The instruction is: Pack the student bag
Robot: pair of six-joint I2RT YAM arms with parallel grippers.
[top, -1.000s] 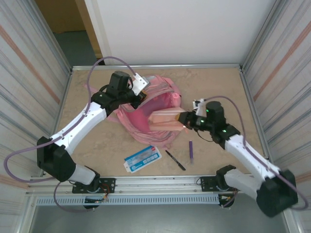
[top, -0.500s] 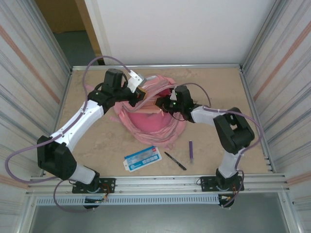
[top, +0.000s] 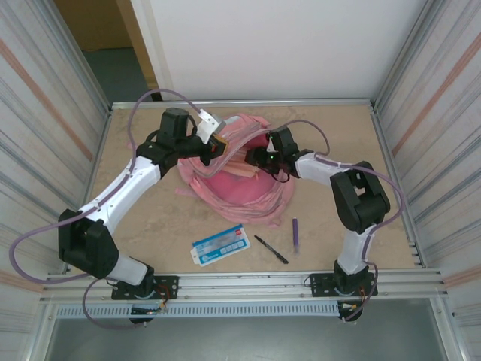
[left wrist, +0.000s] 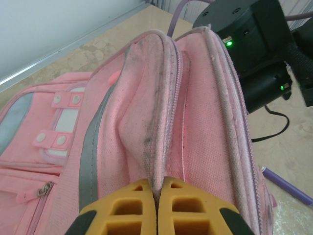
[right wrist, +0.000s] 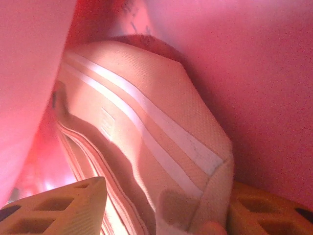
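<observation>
Left arm [top: 128, 184]: it is reaching up and inward from its base, elbow bent, wrist turned toward the bag [top: 244, 192]. The left gripper [left wrist: 156, 191] is pinching the bag's zippered rim, yellow fingers pressed together on a fold of pink fabric, and the rim is rising straight ahead of them. The white-and-pink patch pocket is lying to the left of that hand.

Right arm [top: 353, 195]: it is folding sharply at the elbow and stretching across to the bag's mouth, wrist pointing at the left hand, the two close together over the opening. The right gripper [right wrist: 166, 191] is sitting inside the bag with its fingers spread apart. The near end of a soft peach-orange pouch with white stripes is lying in the gap between them.

Hard to read:
- You cannot tell whether either right pad is touching the pouch; its corner is lying just beside the right-hand finger.
- Pink lining is glowing all around the right hand, so the bag's depth is unclear.
- From above, the right fingers are hidden by the wrist and the bag's rim.

Near side of both hands, on the table [top: 150, 218]: a blue-and-white card [top: 220, 246], a black pen [top: 270, 248] and a purple pen [top: 295, 235] are lying apart from the bag.
</observation>
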